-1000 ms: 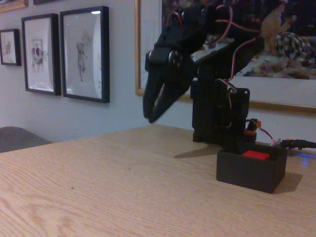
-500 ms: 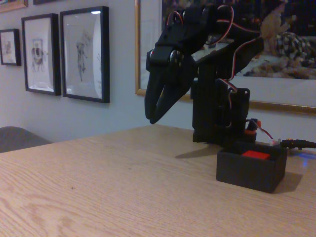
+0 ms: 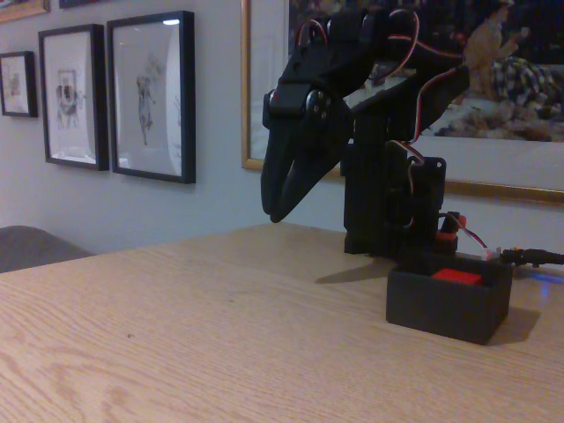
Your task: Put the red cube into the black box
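Note:
The red cube [image 3: 456, 277] lies inside the black box [image 3: 445, 307] on the right of the wooden table, with only its top face showing over the box's wall. My black gripper [image 3: 275, 211] hangs in the air to the left of the box and well above the tabletop, pointing down. Its fingertips [image 3: 271, 204] meet at one point and hold nothing. The cube and the gripper are far apart.
The arm's black base [image 3: 388, 203] stands right behind the box, with a red-orange connector [image 3: 448, 227] and wires beside it. Framed pictures hang on the wall behind. Bare wooden tabletop [image 3: 176, 335] spreads across the left and front.
The gripper has sunk a little and shifted slightly right, toward the base. The cube and the box have not moved.

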Available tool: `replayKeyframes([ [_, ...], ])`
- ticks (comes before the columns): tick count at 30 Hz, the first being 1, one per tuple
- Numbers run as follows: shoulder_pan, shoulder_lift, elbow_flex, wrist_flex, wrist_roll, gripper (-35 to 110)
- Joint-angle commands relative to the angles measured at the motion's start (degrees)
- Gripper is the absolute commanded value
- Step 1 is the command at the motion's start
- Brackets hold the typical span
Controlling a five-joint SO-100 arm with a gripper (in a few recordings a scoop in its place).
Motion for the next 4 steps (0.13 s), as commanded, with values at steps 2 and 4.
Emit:
replayKeyframes([
  [2,0.62,0.62,-0.44,0.26,-0.88,-1],
  [4,0.62,0.53,-0.44,0.26,-0.88,-1],
])
